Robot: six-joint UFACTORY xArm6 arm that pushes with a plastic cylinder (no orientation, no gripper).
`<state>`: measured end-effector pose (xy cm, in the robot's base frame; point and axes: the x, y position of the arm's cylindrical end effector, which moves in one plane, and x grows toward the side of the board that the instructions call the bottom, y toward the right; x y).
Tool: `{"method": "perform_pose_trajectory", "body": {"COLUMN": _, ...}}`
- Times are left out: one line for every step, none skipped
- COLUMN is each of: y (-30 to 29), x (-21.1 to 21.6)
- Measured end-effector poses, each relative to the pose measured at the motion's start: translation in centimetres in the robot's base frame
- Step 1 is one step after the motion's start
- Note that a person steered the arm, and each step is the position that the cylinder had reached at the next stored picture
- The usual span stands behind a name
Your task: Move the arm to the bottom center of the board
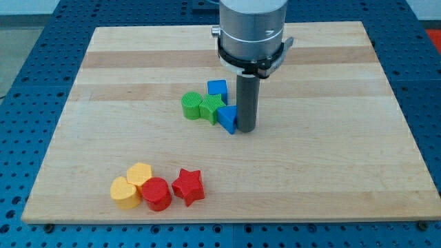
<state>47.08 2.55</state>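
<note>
My tip [246, 129] rests on the wooden board [331, 158] near its middle, touching or almost touching the right side of a blue triangular block [227, 118]. Left of that block lie a green star-like block [211, 107] and a green round block [191, 106], pressed together. A blue cube [217, 89] sits just above them. Near the view's bottom left is a second cluster: a yellow heart-shaped block, a yellow hexagonal block, a red round block [156, 193] and a red star [187, 186].
The arm's grey cylindrical body [251, 31] hangs over the board's top centre. A blue perforated table [27, 69] surrounds the board on all sides.
</note>
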Motion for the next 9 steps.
{"method": "perform_pose_trajectory", "body": {"y": 0.0, "x": 0.0}}
{"method": "perform_pose_trajectory", "body": {"y": 0.1, "x": 0.2}}
{"method": "perform_pose_trajectory", "body": {"y": 0.1, "x": 0.2}}
{"method": "perform_pose_trajectory", "body": {"y": 0.1, "x": 0.5}}
{"method": "perform_pose_trajectory", "body": {"y": 0.2, "x": 2.7}}
{"method": "perform_pose_trajectory", "body": {"y": 0.3, "x": 6.7}}
{"method": "perform_pose_trajectory", "body": {"y": 0.2, "x": 10.1}}
{"method": "perform_pose_trajectory", "body": {"y": -1.2, "x": 13.0}}
{"method": "perform_pose_trajectory", "body": {"y": -1.8, "x": 13.1}}
